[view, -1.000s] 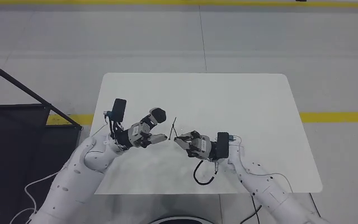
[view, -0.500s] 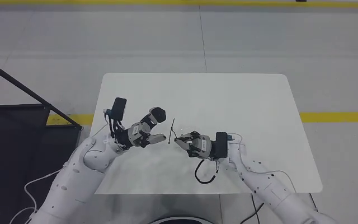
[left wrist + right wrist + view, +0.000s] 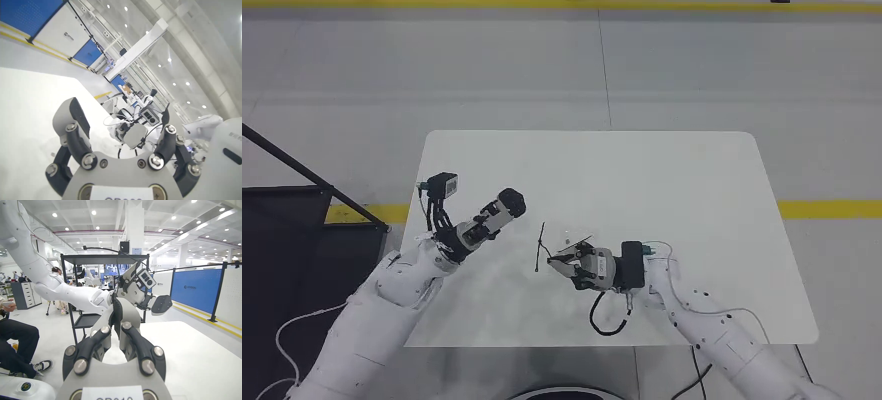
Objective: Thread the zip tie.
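Left gripper (image 3: 121, 107): spread wide, nothing between its ribbed black pads (image 3: 79, 115); centre-left in the top view.
Right gripper (image 3: 116, 311): curved grey fingers pressed together; whether they pinch the tie, I cannot tell.
Zip tie (image 3: 540, 247): thin dark strip, lower middle of the top view, just beside that gripper's tip.
Table (image 3: 692, 180): smooth white, rounded corners.
Sticker (image 3: 113, 392): white, on the grey screwed plate; print cut off.

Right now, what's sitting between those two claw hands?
The zip tie, a thin dark strip held by the right gripper. From it to the open left gripper there is just bare white table. The top view shows it.
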